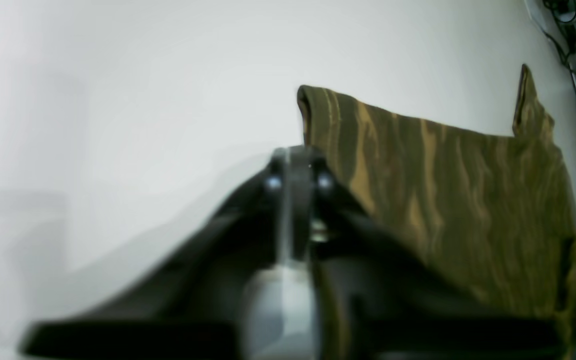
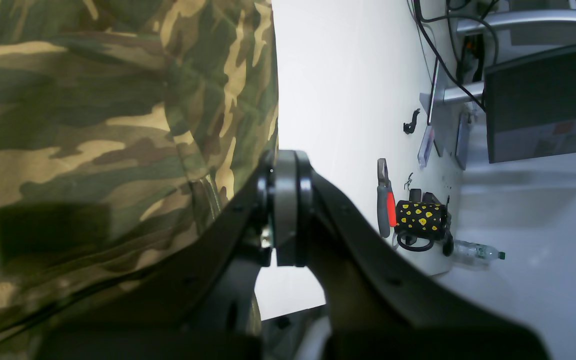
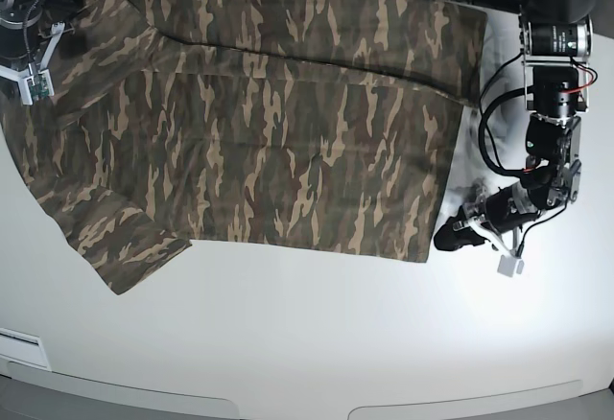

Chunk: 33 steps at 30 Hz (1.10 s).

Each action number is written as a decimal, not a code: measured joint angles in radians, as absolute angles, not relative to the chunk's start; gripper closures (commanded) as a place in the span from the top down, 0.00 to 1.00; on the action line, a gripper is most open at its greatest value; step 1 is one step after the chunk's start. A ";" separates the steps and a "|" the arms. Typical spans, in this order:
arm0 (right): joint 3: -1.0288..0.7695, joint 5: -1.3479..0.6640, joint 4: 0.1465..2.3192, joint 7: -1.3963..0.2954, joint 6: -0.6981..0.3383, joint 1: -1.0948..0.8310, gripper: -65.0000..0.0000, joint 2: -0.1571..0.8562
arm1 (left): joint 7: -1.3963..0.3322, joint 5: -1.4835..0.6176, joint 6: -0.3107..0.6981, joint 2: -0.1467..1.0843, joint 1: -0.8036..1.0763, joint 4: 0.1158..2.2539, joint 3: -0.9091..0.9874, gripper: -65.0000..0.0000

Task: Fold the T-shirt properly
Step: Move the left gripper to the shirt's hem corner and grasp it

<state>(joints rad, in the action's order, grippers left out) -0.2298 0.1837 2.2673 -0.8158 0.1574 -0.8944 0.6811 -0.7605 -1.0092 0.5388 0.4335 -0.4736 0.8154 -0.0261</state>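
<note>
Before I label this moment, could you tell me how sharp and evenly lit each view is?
Left wrist view: the black left hand is motion-blurred and the green, brown and tan camouflage cloth T-shirt soft. Right wrist view: crisp, with a dark shadow on the shirt. Base view: sharp, with glare on the white table.

The surface (image 3: 307, 343) is white, smooth and evenly lit, with a rounded front edge. A brighter patch of light falls on its right part in the base view. In the right wrist view, clutter lies near one edge of the surface: a black mug with yellow spots (image 2: 420, 216), red-handled pliers (image 2: 384, 205) just beside it, and a clear plastic bottle (image 2: 475, 251). A dark monitor (image 2: 543, 100) and black cables (image 2: 448, 45) stand beyond.
</note>
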 measured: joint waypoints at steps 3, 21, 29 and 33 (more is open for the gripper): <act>-0.230 0.184 2.267 -0.816 0.158 -0.895 0.00 0.681 | -0.757 -0.998 0.552 0.429 -0.477 0.818 -0.026 0.47; -0.230 0.185 2.267 -0.816 0.158 -0.885 0.00 0.681 | -0.691 -0.815 0.495 0.292 -0.498 0.825 -0.020 0.47; -0.230 0.187 2.267 -0.816 0.157 -0.883 0.00 0.681 | -0.729 -0.823 0.473 0.289 -0.499 0.825 -0.020 0.18; -0.230 0.183 2.267 -0.816 0.157 -0.853 0.00 0.681 | -0.738 -0.815 0.411 0.291 -0.500 0.826 -0.021 0.00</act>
